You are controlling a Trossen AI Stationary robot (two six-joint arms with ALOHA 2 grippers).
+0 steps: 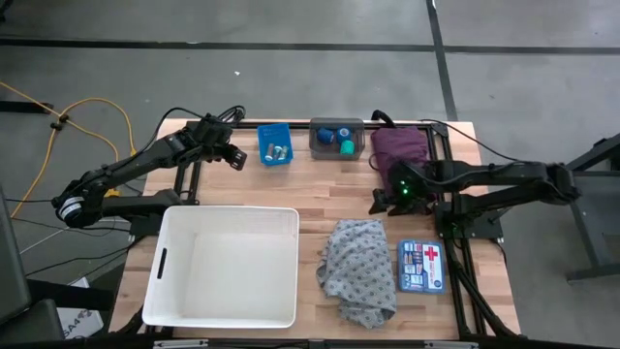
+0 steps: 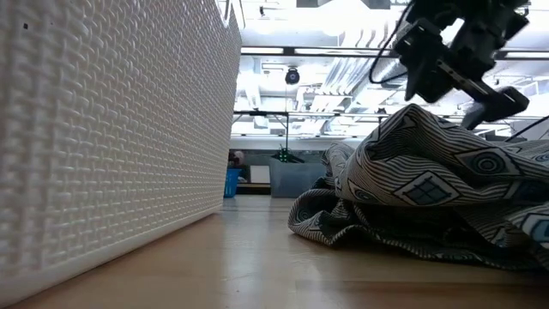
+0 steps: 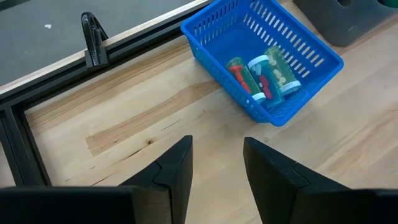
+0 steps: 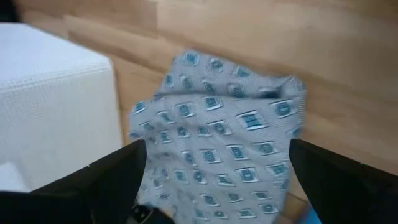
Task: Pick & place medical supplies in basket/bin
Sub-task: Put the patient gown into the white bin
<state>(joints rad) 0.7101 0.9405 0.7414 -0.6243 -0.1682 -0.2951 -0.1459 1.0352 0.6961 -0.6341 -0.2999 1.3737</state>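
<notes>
The white basket (image 1: 232,211) stands at the near left of the table, seen close as a textured wall (image 2: 111,129). A grey patterned cloth (image 1: 358,267) lies crumpled on the wood to its right. My right gripper (image 4: 217,154) hovers open above that cloth (image 4: 217,118), its fingers wide apart and clear of it. A maroon cloth (image 1: 399,145) lies at the far right. My left gripper (image 3: 217,146) is open over bare wood, short of a small blue bin (image 3: 261,50) holding several vials (image 3: 264,74). A grey bin (image 1: 336,138) holds blue and green tape rolls.
A first-aid kit box (image 1: 420,266) lies right of the grey cloth near the table's right edge. Black frame rails and a clamp (image 3: 93,40) run along the far edge. Bare wood lies between the bins and the basket.
</notes>
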